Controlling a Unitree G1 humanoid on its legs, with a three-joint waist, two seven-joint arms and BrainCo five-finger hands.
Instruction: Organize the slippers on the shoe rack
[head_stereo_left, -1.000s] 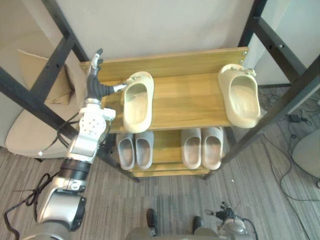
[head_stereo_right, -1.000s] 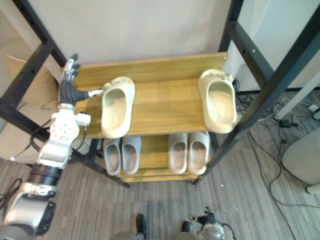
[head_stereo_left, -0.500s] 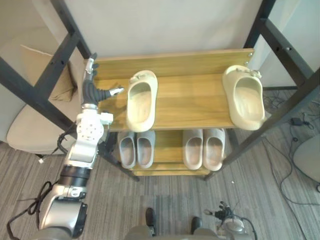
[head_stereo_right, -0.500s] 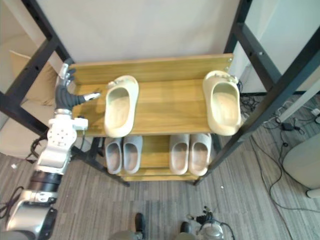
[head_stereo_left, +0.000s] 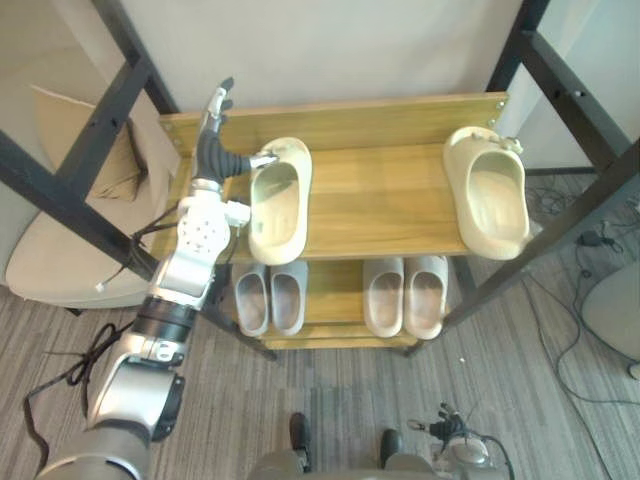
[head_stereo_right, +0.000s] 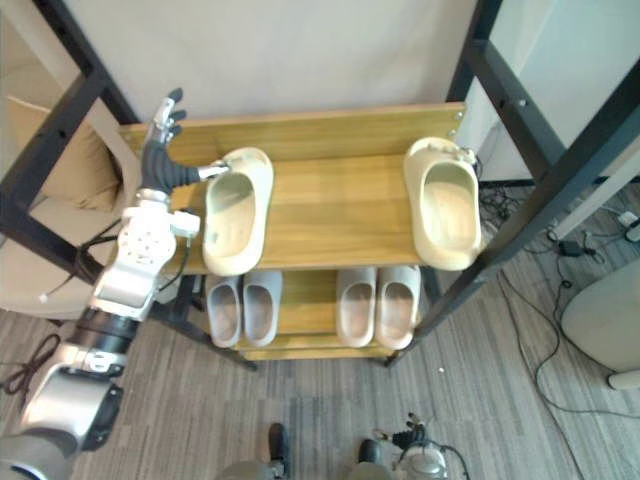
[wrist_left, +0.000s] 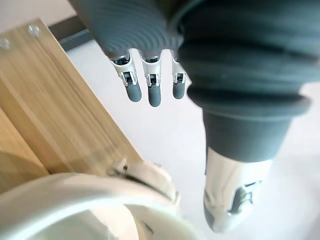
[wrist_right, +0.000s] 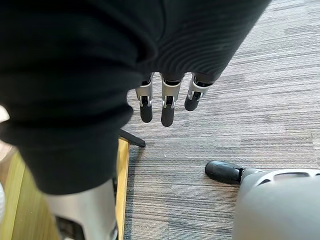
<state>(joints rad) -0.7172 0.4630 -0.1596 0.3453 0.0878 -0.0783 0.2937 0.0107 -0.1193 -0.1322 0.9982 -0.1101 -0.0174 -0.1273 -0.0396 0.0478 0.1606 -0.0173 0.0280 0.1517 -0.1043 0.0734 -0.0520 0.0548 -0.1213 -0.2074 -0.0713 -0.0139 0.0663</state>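
Observation:
A cream slipper (head_stereo_left: 279, 198) lies on the left part of the rack's top wooden shelf (head_stereo_left: 385, 195), heel toward me. Its mate (head_stereo_left: 488, 192) lies at the shelf's right end, heel slightly over the front edge. My left hand (head_stereo_left: 213, 152) stands open just left of the left slipper, fingers straight and pointing at the wall, thumb reaching across to the slipper's far rim. The left wrist view shows that slipper's rim (wrist_left: 75, 197) beside the thumb (wrist_left: 231, 200). In the right wrist view my right hand (wrist_right: 168, 105) hangs open over the floor.
Two pairs of grey slippers (head_stereo_left: 270, 298) (head_stereo_left: 405, 294) sit side by side on the lower shelf. Black frame posts (head_stereo_left: 95, 155) (head_stereo_left: 575, 150) flank the rack. A beige cushioned chair (head_stereo_left: 60, 250) stands to the left. Cables lie on the floor at the right.
My left hand has moved right toward the left cream slipper, so its thumb now reaches the slipper's rim. Both slippers lie where they were. The view has shifted a little.

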